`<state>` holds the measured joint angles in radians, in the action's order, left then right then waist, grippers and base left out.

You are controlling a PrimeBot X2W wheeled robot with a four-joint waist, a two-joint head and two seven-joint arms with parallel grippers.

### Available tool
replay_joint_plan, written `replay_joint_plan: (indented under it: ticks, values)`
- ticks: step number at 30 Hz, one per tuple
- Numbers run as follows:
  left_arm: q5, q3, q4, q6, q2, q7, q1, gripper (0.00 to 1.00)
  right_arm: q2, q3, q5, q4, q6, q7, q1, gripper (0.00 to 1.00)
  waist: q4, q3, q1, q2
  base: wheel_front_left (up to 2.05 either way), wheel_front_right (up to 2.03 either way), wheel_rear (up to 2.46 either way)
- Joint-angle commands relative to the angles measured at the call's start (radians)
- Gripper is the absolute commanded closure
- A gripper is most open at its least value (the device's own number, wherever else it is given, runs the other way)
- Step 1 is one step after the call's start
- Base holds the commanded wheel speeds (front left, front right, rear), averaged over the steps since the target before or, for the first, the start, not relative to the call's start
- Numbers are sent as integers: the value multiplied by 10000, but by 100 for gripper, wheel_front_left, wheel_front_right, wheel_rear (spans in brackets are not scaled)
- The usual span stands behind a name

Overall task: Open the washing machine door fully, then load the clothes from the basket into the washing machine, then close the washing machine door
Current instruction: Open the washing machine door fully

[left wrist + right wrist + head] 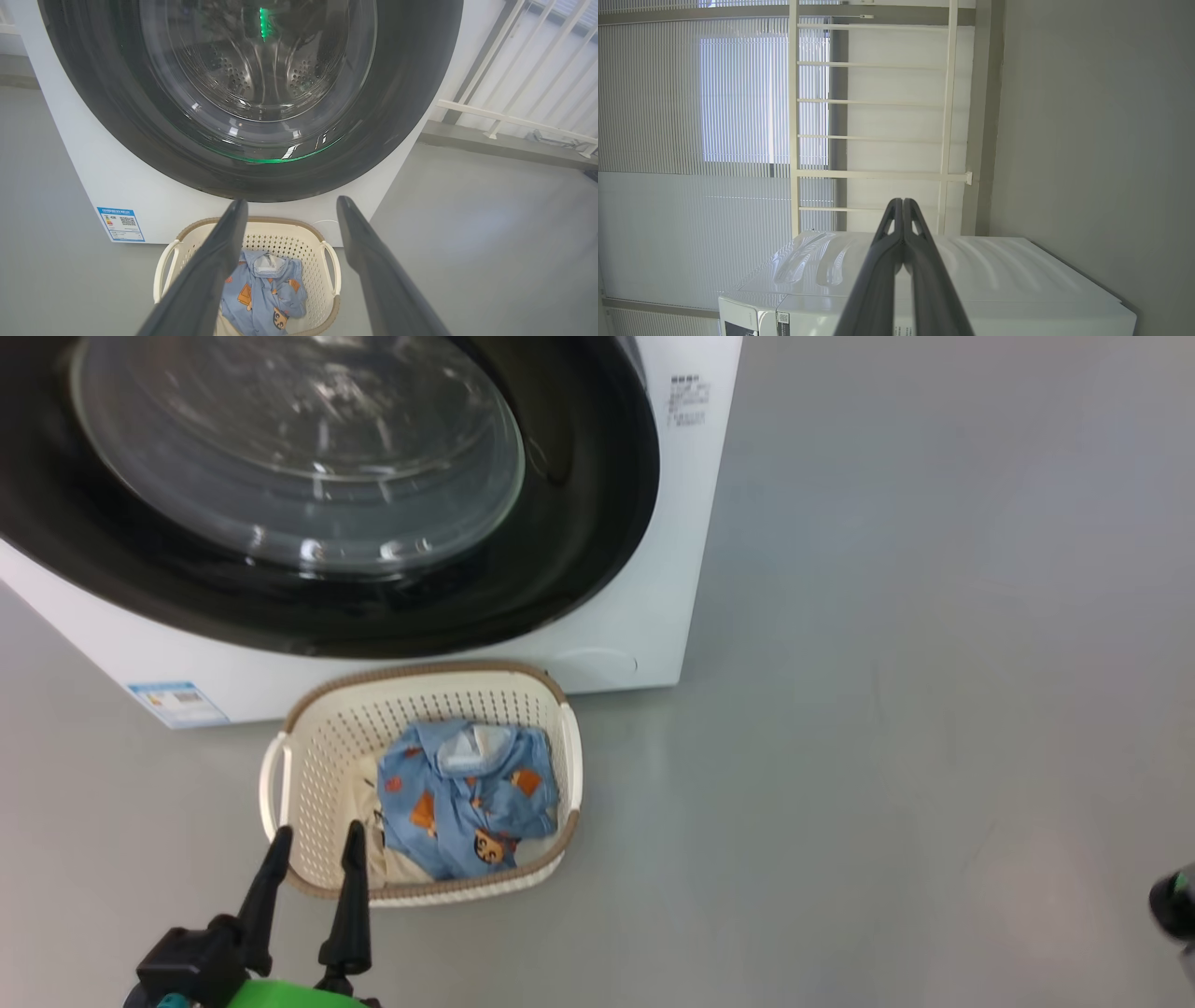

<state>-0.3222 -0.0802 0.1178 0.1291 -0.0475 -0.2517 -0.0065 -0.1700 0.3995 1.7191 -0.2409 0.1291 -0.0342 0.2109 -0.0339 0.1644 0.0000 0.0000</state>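
The washing machine (691,569) is white, and its washing machine door (579,523), a glossy black round with a bulging glass window, lies shut against the front. Through that door (117,116) the steel drum shows. The cream basket (420,670) stands on the floor just before the machine and holds the clothes (467,798), light blue with orange figures, over a cream piece. My left gripper (317,833) hangs open over the basket's near left corner, nothing between its fingers. In the left wrist view my left gripper (292,201) frames the basket (280,224) and the clothes (261,294). My right gripper (902,201) is shut and empty, pointing towards the machine (1017,270).
Grey floor spreads wide to the right of the machine. A blue label (177,702) marks the machine's lower left corner. A white railing (514,121) and window blinds (738,98) stand behind it. A dark part of my right arm (1174,901) shows at the right edge.
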Motion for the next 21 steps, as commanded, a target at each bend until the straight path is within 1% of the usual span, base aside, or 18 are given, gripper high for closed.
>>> replay_joint_plan:
  ticks: [1,4,8,13,21]
  values:
    - [45,210,-357,16,-121,-101,-352,0,-244,198,360,130,16,549,569,100,-56,473,0,0,0,0,0]
    - [77,119,-485,16,-182,-101,-445,0,-192,841,656,-194,16,1605,1184,100,-44,858,0,0,0,0,0]
    - [148,25,-639,16,-324,-101,-640,0,-170,1241,486,-680,16,2790,2114,100,2,1398,0,0,0,0,0]
    - [297,-5,-856,16,-479,-101,-867,0,42,1273,102,-859,16,4062,3259,100,75,2036,0,0,0,0,0]
    - [365,-132,-906,16,-493,-101,-1121,0,284,950,-581,-903,16,5413,4835,100,442,2509,0,0,0,0,0]
